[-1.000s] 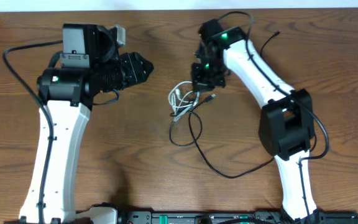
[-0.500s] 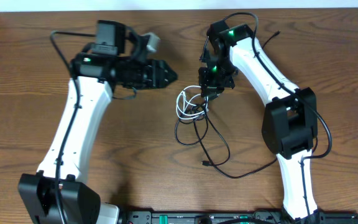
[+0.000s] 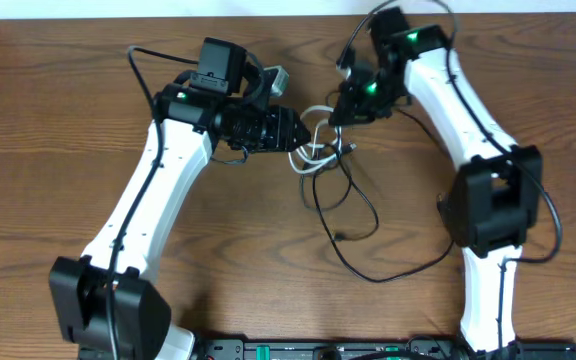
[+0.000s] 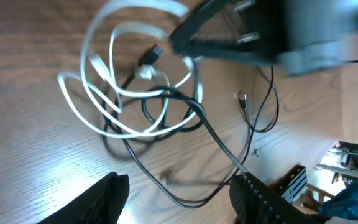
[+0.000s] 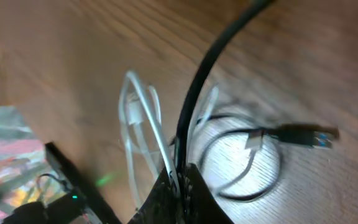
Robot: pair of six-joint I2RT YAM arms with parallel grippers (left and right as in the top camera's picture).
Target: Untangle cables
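The left gripper (image 3: pixel 296 131) has swung in, jaws open, right beside the cables (image 3: pixel 315 152) that the right gripper (image 3: pixel 340 113) holds pinched, so a two-handed pull looks close.

Cables (image 3: pixel 311 152) lie on the table (image 3: pixel 48 150), just ahead of the jaws of the left gripper (image 3: pixel 294 130) (strands rise between the jaws of the right gripper (image 3: pixel 342 114)).

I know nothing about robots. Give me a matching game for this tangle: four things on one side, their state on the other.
1 white cable
2 long black cable
3 left end effector
4 right end effector

A shut on the white cable
B open
C bunched in loops
D trailing in a loose curve over the table

Pairs: 1-C, 2-D, 3-B, 4-A
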